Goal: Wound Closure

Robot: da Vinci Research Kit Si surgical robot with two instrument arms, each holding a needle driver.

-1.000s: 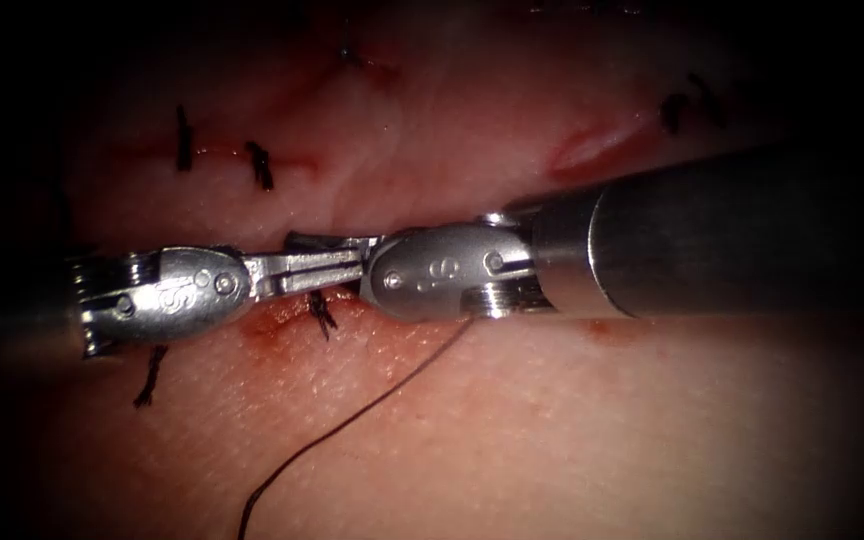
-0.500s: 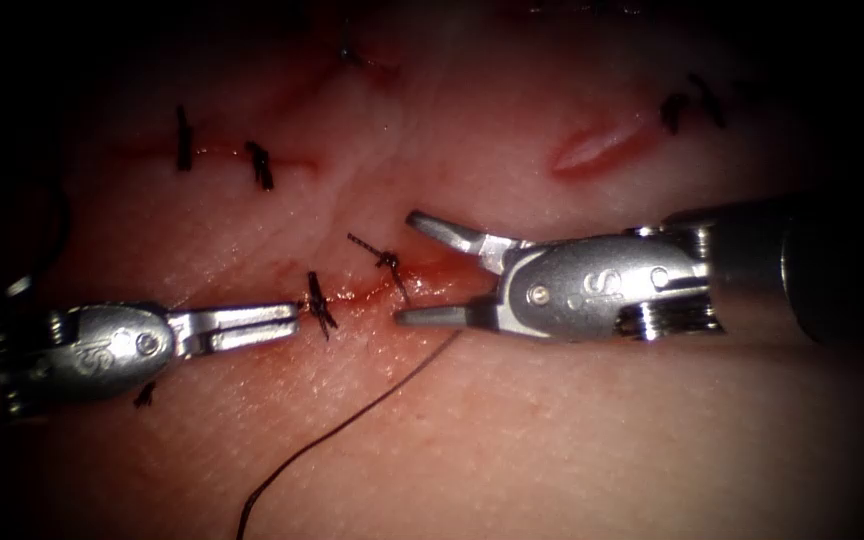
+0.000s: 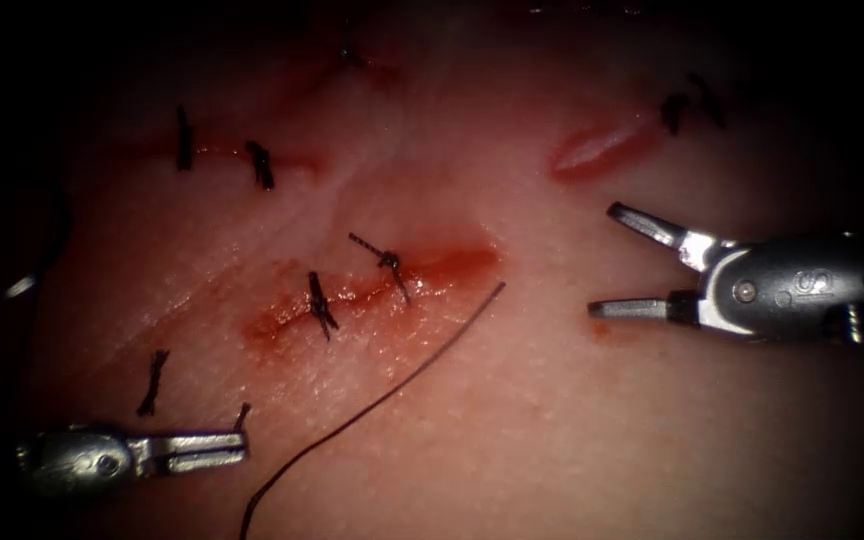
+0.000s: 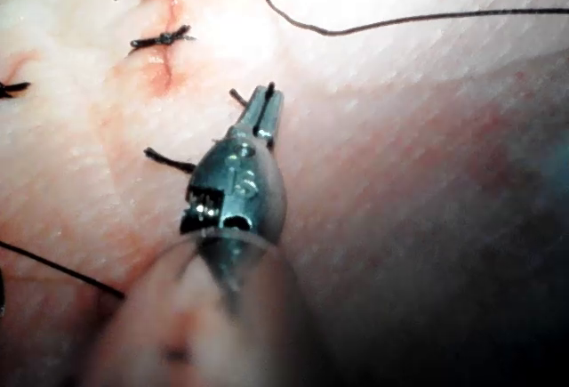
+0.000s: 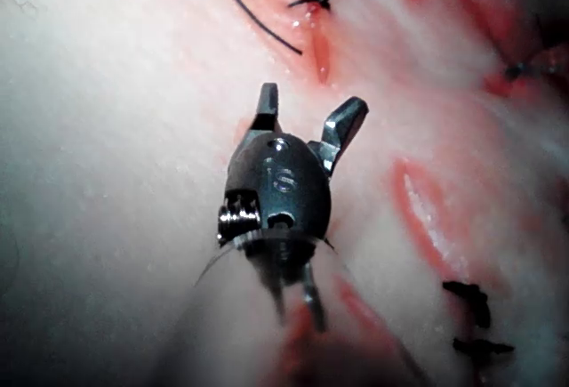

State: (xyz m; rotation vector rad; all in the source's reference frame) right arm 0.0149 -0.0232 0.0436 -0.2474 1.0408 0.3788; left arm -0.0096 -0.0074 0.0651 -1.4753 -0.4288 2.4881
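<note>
Tissue point(image 3: 572, 430) with a stitched cut point(image 3: 372, 290), loose thread point(image 3: 372, 405) on its surface.

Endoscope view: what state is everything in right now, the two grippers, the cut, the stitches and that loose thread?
Left gripper: shut on a short cut end of thread.
Right gripper: open, holding nothing, right of the cut.
Cut: partly closed, its right end unstitched, red fluid along it.
Stitches: two tied across the cut.
Loose thread: lying slack on the tissue, its end free.
</note>
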